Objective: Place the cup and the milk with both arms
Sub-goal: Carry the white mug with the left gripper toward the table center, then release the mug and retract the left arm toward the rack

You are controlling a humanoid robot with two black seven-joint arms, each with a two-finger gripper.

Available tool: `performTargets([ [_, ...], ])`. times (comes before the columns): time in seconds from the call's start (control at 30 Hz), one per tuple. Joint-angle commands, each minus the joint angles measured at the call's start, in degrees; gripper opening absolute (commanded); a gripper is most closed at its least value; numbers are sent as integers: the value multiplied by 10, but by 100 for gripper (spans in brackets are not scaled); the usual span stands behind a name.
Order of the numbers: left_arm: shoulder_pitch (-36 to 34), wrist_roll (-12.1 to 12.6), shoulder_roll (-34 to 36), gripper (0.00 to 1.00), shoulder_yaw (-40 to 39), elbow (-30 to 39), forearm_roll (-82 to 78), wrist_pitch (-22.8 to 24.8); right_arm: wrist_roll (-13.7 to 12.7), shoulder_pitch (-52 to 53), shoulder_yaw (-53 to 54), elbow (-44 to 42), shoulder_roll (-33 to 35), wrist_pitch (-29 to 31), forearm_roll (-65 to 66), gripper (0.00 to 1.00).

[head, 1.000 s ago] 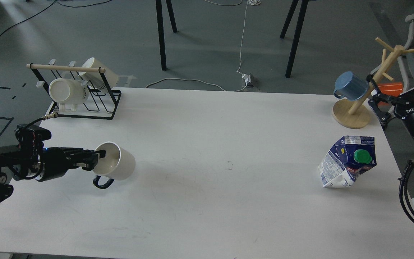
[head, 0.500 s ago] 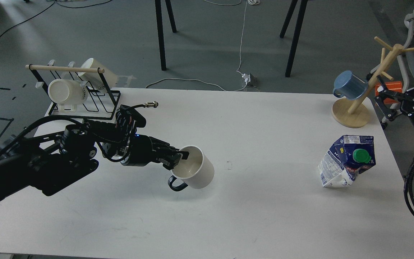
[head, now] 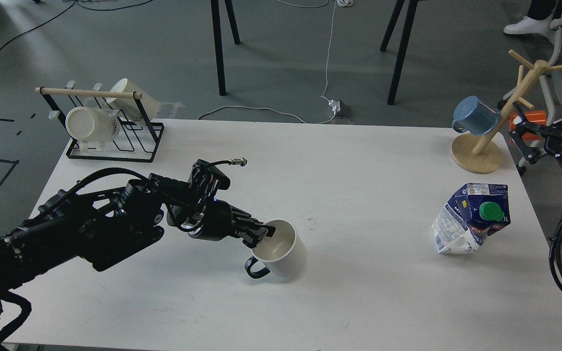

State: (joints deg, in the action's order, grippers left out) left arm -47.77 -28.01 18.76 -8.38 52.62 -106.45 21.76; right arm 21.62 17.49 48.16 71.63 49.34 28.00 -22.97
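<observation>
- Left pincer [head: 261, 232] pinched white cup [head: 281, 248] at its rim, low over the worktop [head: 359, 302].
- Right pincer [head: 522, 139] spread, well apart from milk carton [head: 471, 218].

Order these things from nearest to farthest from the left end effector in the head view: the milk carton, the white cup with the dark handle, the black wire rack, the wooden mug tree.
From the left end effector:
1. White cup, held at its rim, table centre.
2. Black wire rack, at the far left corner.
3. Milk carton, to the right.
4. Wooden mug tree, far right corner.
</observation>
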Motion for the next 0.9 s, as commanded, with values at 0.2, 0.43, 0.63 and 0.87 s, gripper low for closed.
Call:
performTargets([
  [0.2,3,0,15,50,-5,17,5,12,0,-1,-1,0,0,0,-1,94],
  [0.43,7,0,25,92,-69,17,192,46,0,-6,10,24,44,0,-50,94],
  [0.63,0,0,79,97,-117,-25,460,62,0,-40,7,27,134,0,-216,94],
  [0.87,52,0,172,98,-189,-73,845,62,0,-205,1,33,163,0,-252,94],
])
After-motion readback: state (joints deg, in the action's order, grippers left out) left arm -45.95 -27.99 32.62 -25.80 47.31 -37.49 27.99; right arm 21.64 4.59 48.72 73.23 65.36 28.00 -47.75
